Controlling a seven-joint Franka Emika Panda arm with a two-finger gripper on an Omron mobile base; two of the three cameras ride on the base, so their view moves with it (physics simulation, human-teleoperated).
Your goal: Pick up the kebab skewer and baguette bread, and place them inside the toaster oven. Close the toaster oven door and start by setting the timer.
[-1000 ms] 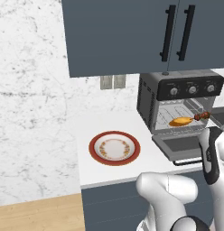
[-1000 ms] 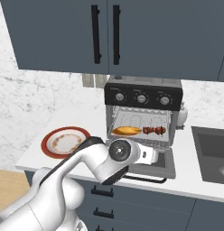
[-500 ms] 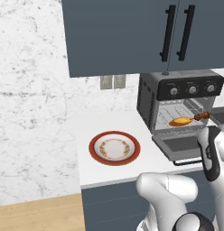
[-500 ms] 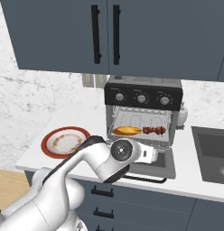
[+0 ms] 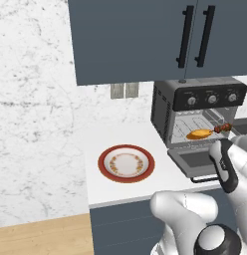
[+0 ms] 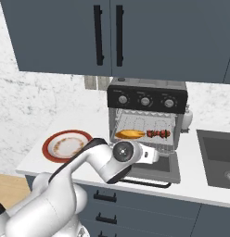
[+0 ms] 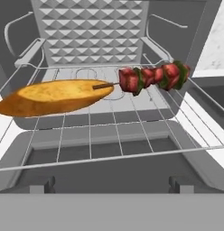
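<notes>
Over the last second I see almost nothing shift: the baguette (image 7: 55, 97) and the skewer (image 7: 152, 76) lie on the wire rack inside the oven (image 6: 147, 122) exactly as before, bread to the left, the stick's bare end touching the loaf. My arm has barely crept in front of the dropped door (image 6: 156, 169). The claw is released, jaws spread wide and holding nothing. I take this to mean the loading is done. What is left is lifting the door shut, then turning the timer knob (image 6: 169, 103).
</notes>
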